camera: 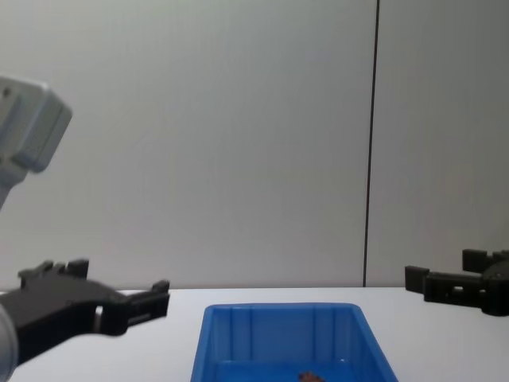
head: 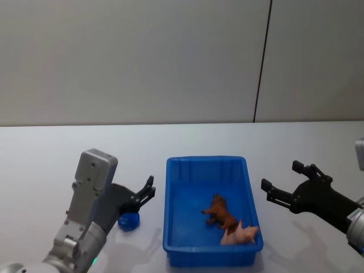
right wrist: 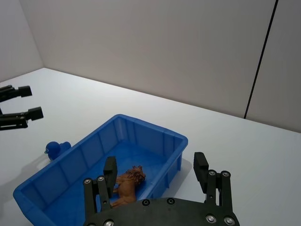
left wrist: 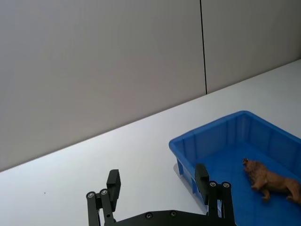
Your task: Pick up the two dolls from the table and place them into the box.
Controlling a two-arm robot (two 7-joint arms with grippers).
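**Two dolls in the box, one on the desk**

The box (head: 168, 205) was one bright blue plastic bin, rectangular, with a thick rim and ribbed inner walls. It stood on the plain, smooth white desk (head: 57, 148).

There were three small dolls. Two lay inside the box toward its near right corner. The brown doll (head: 219, 211) was reddish, four-legged and shaggy-maned. The pink doll (head: 240, 234) was pale with stubby limbs and lay just beside it, against the near wall. The third, a rounded blue doll (head: 129, 221), sat on the desk just left of the box.

Both grippers were black. The left gripper (head: 149, 190) hung above the blue doll, apart from it, with its fingers spread wide and holding nothing. The right gripper (head: 280, 176) hovered over the desk right of the box, also wide open and empty.
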